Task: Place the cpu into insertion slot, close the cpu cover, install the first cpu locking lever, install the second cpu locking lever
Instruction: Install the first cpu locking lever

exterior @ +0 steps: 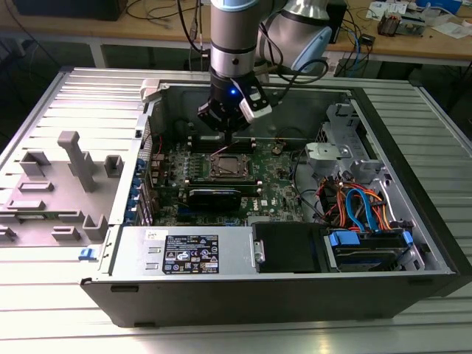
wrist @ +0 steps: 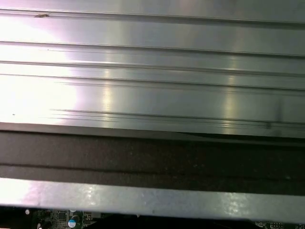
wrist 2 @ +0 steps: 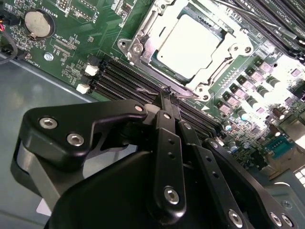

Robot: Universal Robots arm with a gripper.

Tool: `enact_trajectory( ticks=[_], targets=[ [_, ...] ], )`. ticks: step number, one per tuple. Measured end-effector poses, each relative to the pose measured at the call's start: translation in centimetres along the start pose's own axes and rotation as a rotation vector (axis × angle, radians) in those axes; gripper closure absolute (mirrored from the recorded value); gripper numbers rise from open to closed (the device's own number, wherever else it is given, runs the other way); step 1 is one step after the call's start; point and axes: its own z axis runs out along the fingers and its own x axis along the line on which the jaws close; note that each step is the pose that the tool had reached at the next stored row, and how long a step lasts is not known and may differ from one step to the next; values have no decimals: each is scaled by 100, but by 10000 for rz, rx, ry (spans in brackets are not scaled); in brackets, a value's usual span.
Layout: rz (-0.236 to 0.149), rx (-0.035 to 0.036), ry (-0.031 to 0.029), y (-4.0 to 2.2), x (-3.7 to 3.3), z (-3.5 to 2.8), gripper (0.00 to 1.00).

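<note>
Above the far edge of the insertion slot (wrist 2: 190, 45), with the cpu (wrist 2: 188, 43) seated under the cpu cover (wrist 2: 143, 45), your claw (wrist 2: 164, 98) is pressed together on nothing; judge the lever step current.

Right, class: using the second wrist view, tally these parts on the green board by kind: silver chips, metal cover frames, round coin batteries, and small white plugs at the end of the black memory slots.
cpu: 1
cpu cover: 1
coin battery: 1
white plugs: 2
Total: 5
</note>
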Motion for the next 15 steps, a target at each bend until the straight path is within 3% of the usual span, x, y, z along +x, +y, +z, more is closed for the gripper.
enact_trajectory(
  ticks=[15],
  targets=[
    [0, 0, 0, -3, -52, 36, 89]
  ],
)
